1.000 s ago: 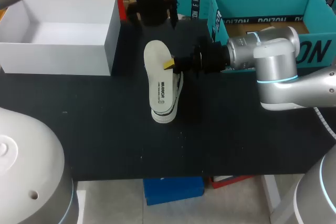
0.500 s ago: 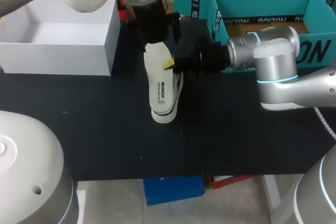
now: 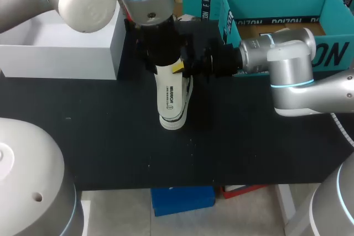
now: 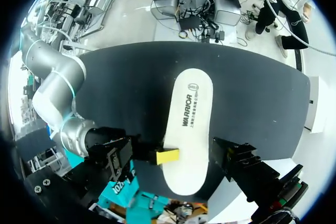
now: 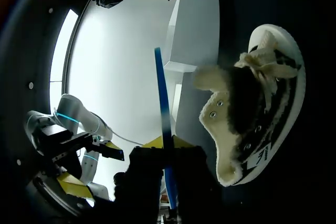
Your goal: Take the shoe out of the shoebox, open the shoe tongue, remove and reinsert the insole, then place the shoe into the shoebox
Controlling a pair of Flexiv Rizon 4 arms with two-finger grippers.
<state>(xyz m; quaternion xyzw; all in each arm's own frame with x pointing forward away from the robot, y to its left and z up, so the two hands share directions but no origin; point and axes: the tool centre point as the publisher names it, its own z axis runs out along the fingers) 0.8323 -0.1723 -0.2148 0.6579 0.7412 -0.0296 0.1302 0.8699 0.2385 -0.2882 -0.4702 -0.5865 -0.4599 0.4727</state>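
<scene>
left pincer (image 3: pixel 164 62) has dropped over the printed insole (image 3: pixel 170 96).

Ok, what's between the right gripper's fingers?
The insole, edge-on, pinched in the right gripper; right wrist view shows it. The shoe lies beside.

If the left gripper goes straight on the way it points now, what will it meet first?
Most likely the insole, which the right gripper holds directly ahead of the left gripper. How much gap remains between them is hard to judge.
</scene>
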